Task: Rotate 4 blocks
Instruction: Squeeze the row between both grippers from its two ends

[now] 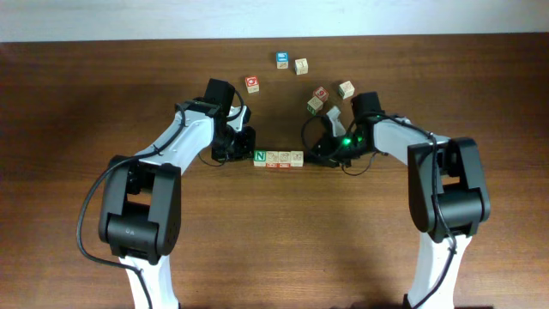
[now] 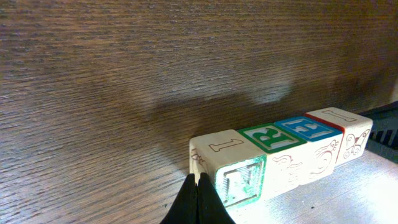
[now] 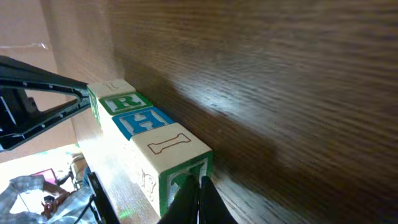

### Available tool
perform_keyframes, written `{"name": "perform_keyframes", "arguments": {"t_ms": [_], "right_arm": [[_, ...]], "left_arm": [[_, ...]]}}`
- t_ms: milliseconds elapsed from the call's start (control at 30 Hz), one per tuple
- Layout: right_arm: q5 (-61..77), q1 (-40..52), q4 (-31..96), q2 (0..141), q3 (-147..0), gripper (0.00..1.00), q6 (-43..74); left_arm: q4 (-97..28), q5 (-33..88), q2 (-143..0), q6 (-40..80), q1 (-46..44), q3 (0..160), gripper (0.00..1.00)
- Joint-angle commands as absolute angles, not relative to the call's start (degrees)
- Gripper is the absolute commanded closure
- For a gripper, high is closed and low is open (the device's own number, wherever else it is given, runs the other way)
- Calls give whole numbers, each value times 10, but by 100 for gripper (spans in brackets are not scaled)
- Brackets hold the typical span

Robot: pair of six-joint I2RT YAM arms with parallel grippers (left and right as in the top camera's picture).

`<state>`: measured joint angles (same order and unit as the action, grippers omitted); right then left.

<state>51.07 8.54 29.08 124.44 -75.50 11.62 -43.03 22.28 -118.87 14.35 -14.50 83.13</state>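
Wooden alphabet blocks (image 1: 279,158) lie four in a row; left gripper (image 2: 198,198) and right gripper (image 3: 198,200), fingers together, touch its opposite ends.

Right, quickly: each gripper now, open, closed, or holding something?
Left gripper: closed, holding nothing, tips at the green-N end of the row of light-wood alphabet cubes.
Right gripper: closed, holding nothing, tips at the row's other end.

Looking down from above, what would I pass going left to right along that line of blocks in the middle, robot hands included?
First the left hand → N block → three more blocks → right hand.
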Motion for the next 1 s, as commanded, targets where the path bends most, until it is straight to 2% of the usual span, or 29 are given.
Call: {"name": "perform_keyframes", "arguments": {"t_ms": [0,400,967], "right_arm": [[508,98,286,1241,-752,96,115],[562,99,285,1228,-752,96,128],[511,123,309,1182,-762,96,138]], "left_arm": [[-431,225,-1193,145,-148,830,100],[-431,227,-1193,145,-148,830,100],[-431,227,-1193,145,-148,830,100]]}}
